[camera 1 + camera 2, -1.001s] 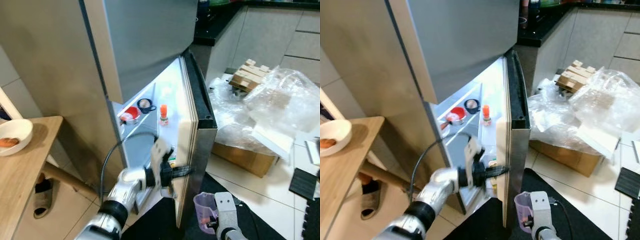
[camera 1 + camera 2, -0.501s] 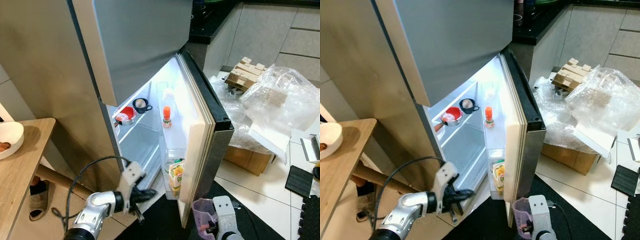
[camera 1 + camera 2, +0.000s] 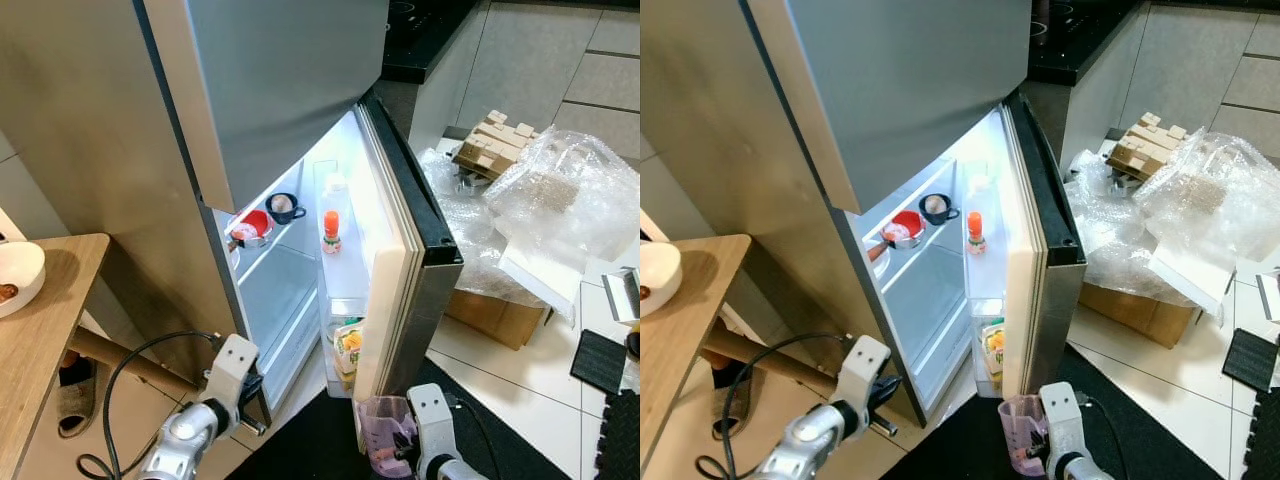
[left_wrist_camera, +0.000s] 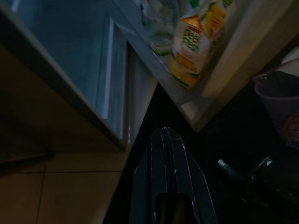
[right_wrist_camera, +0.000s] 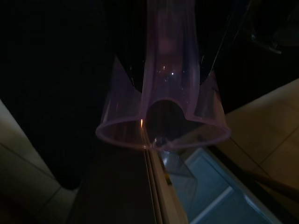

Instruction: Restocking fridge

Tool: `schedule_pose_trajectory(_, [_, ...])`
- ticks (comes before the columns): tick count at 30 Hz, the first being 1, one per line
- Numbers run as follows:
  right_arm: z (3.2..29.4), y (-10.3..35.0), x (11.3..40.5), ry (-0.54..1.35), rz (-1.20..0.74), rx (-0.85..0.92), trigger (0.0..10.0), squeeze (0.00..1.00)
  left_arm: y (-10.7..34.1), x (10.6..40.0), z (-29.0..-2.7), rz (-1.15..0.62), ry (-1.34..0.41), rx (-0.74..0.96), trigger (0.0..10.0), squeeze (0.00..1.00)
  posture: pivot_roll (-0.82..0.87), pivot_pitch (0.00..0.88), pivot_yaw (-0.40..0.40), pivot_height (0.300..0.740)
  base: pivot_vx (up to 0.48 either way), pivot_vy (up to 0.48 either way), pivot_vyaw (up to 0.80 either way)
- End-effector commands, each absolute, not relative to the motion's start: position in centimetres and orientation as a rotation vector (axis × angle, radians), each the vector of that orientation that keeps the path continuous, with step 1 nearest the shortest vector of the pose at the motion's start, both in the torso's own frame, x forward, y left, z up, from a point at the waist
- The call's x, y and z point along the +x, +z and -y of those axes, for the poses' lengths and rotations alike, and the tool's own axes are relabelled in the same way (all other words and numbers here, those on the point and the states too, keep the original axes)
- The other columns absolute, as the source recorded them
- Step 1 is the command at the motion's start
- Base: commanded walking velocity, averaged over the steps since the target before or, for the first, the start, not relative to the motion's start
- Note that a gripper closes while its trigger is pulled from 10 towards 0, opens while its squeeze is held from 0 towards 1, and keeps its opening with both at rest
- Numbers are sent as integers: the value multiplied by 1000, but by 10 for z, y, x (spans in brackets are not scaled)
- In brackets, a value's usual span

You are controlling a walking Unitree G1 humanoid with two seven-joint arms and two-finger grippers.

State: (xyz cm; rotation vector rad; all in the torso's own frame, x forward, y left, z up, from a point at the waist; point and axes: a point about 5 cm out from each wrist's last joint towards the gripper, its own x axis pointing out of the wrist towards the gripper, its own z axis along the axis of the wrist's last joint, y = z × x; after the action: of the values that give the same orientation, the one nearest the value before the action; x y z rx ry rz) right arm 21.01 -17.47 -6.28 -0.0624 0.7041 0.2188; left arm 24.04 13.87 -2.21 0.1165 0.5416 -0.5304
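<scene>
Fridge (image 3: 290, 90): lower door (image 3: 400, 240) stands open, interior lit.
Shelf: a red bowl (image 3: 255, 226) and a dark cup (image 3: 285, 208) sit side by side.
Door racks: an orange-capped bottle (image 3: 329, 229) in the upper rack; a carton (image 3: 347, 352) in the lower one.
My left gripper (image 4: 169, 140): low, near the bottom corner of the fridge body. My left wrist view shows both fingers pressed flat together with nothing between them, over dark floor; the eye views also show the dark fingers below the wrist housing there.
Left wrist view, extra: the carton from below, with a clear bottle (image 4: 161, 28) beside it in the rack that the eye views leave hard to make out.
My right gripper (image 3: 400, 455): low, at the foot of the open door, carrying a clear purple measuring cup (image 3: 385, 440). The eye views show it upright, just beside the door's lower edge.
Right wrist view, extra: the cup's rim (image 5: 163, 135) and handle close up, with the door edge running past it; my fingers are not clear through the plastic.
Table (image 3: 40, 340): a white bowl (image 3: 15, 275) on it, to my left.
Floor on my right: a cardboard box (image 3: 490, 305) under crumpled plastic wrap (image 3: 560, 200).
</scene>
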Motion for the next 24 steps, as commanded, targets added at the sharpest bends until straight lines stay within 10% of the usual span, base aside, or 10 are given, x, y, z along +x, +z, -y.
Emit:
schedule_pose_trajectory(1, [170, -36, 244, 207, -515, -59, 10000, 0, -25, 238, -137, -548, -533, 135, 10000, 0, -139, 70, 11, 740, 0, 0, 0])
schedule_pose_trajectory(24, [253, -34, 227, -371, -574, -270, 10000, 0, -29, 237, -135, -539, -507, 156, 10000, 0, -136, 68, 17, 740, 0, 0, 0])
